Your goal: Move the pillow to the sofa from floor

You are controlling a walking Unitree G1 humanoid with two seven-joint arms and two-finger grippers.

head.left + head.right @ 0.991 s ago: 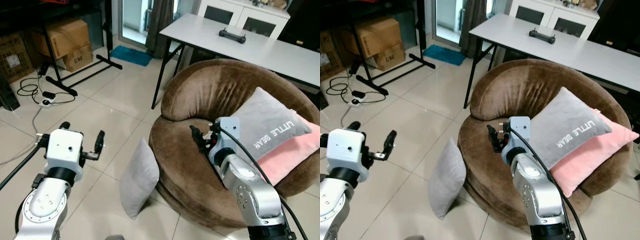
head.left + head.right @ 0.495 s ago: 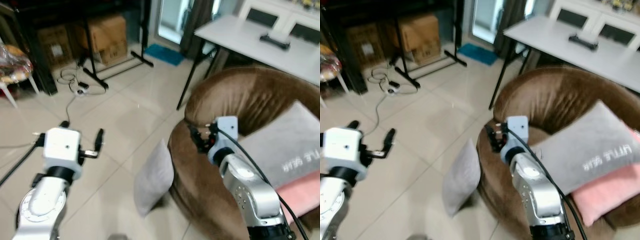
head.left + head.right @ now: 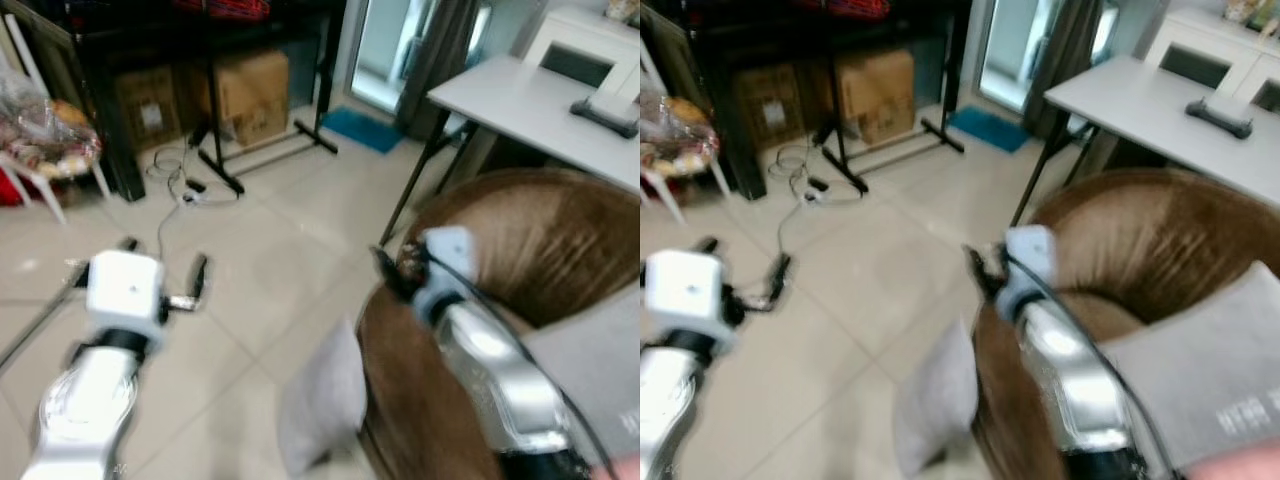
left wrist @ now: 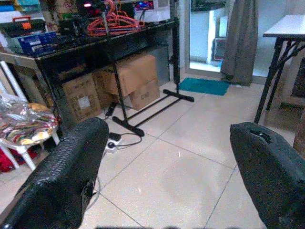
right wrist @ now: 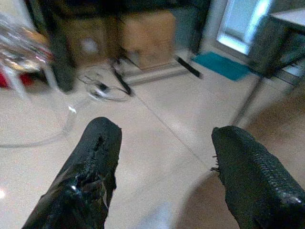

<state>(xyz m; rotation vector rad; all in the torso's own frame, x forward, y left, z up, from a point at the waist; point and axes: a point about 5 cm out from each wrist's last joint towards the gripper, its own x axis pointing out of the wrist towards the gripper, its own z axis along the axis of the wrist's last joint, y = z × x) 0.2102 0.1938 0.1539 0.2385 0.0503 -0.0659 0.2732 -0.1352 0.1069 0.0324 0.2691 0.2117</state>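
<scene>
The left hand [image 3: 165,285] is held with its fingers spread wide and nothing between them, above bare tiled floor [image 3: 290,225]. The right hand [image 3: 392,272] is likewise spread wide and empty, raised over the front rim of the brown sofa [image 3: 520,240]. The grey pillow [image 3: 325,410] is seen on the floor, leaning against the sofa's base. Another grey pillow [image 3: 1220,390] lies on the seat. Cardboard boxes [image 4: 121,81] stand under a black rack [image 4: 107,57], close together.
</scene>
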